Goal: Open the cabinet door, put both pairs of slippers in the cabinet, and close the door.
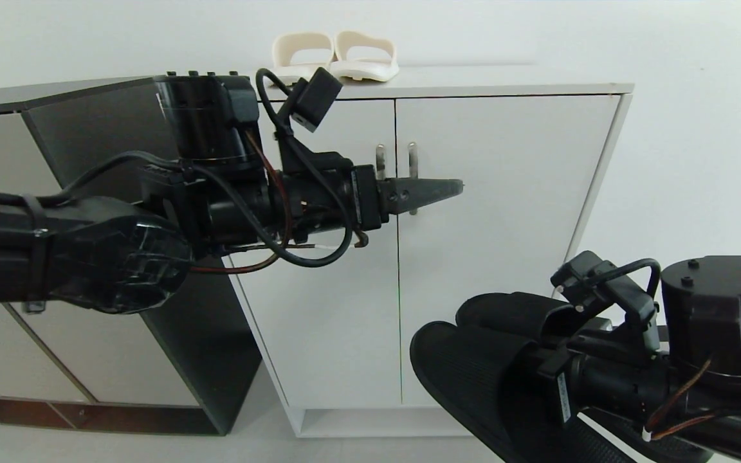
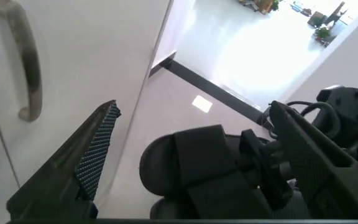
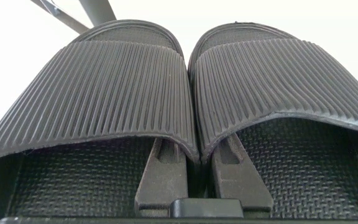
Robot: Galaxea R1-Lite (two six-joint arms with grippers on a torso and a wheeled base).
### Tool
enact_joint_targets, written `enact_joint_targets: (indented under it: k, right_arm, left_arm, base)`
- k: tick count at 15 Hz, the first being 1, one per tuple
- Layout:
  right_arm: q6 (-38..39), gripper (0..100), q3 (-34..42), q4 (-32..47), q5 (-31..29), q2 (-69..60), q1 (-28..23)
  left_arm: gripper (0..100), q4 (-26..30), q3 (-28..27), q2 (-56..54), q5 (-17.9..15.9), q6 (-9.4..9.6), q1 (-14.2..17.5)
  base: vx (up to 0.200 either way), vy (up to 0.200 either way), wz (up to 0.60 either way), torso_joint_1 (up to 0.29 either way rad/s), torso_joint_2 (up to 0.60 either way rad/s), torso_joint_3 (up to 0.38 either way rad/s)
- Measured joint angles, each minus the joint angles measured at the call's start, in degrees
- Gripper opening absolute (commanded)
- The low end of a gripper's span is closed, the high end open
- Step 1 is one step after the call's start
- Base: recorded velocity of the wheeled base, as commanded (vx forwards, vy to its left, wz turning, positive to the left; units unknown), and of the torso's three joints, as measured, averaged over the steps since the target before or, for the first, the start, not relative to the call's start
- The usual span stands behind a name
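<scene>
The white cabinet (image 1: 493, 212) has both doors shut, with two metal handles (image 1: 412, 157) at the centre seam. A pair of white slippers (image 1: 335, 56) lies on its top. My left gripper (image 1: 454, 188) is held level just in front of the handles; in the left wrist view it (image 2: 194, 109) is open, with one handle (image 2: 27, 68) beside its finger. Low on the right, my right gripper (image 1: 557, 379) is shut on a pair of black ribbed slippers (image 1: 473, 360). Its fingers (image 3: 160, 174) pinch the two inner sides together (image 3: 194, 93).
A dark grey cabinet (image 1: 87, 116) stands against the white one's left side. A white wall is behind and to the right. Pale floor (image 1: 261, 418) lies in front of the cabinets.
</scene>
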Motion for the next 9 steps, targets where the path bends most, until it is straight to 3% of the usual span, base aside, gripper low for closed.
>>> enact_joint_targets:
  k: [9]
  right_arm:
    - [0.01, 0, 0.17, -0.12, 0.16, 0.44, 0.23]
  left_arm:
    - [100, 0.59, -9.09, 7.97, 7.83, 0.09, 0.74]
  base:
    - [0.000, 0.000, 0.00, 0.000, 0.00, 0.000]
